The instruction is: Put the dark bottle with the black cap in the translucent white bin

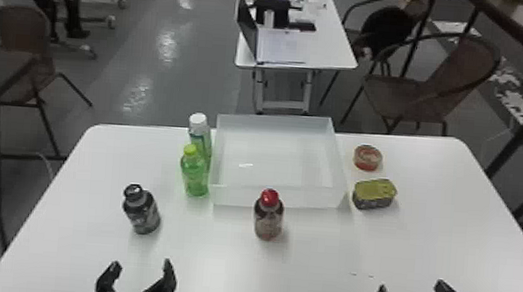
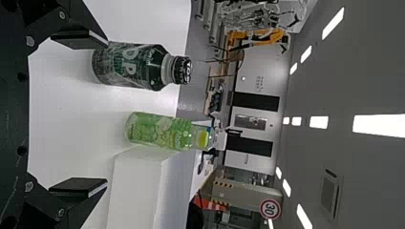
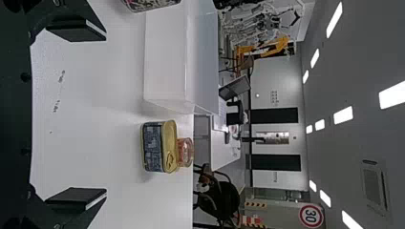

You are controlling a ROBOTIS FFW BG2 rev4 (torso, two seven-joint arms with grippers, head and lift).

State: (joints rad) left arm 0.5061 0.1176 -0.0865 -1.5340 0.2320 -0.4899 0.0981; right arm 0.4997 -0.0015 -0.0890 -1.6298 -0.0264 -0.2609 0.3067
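Hovering over the near part of the counter [image 1: 309,265], as I see it from where I stand, are two black grasping ends: the left tool [image 1: 141,263] has its two fingers spread wide apart; the right tool [image 1: 411,286] also has its fingers spread wide, on the robot's right.

Just beyond the left tool's fingertips, and apart from them, the dark bottle [image 1: 142,214] stands upright on the counter, its black cap [image 1: 133,190] on top; it is outside the bin, toward the left side of the counter.

Farther in, at the middle, a red-capped bottle [image 1: 268,223] with a dark upper part stands upright, near the front wall of the translucent white bin [image 1: 235,195]; the bin is wide, shallow and open at the top, and sits toward the far edge of the counter.

Close by the bin's left side stands a green bottle [image 1: 194,176] with a yellow-green cap; behind it is a white-capped bottle [image 1: 200,134]; I cannot tell whether either touches the bin.

To the right of the bin lies an oblong tin [image 1: 373,199] with a gold lid and dark sides; beyond it sits a round, reddish tin [image 1: 367,157].

Past the counter, on a grey floor [image 1: 169,62], a white table [image 1: 333,51] carries an open laptop [image 1: 246,32]; brown chairs [image 1: 454,86] stand to either side.
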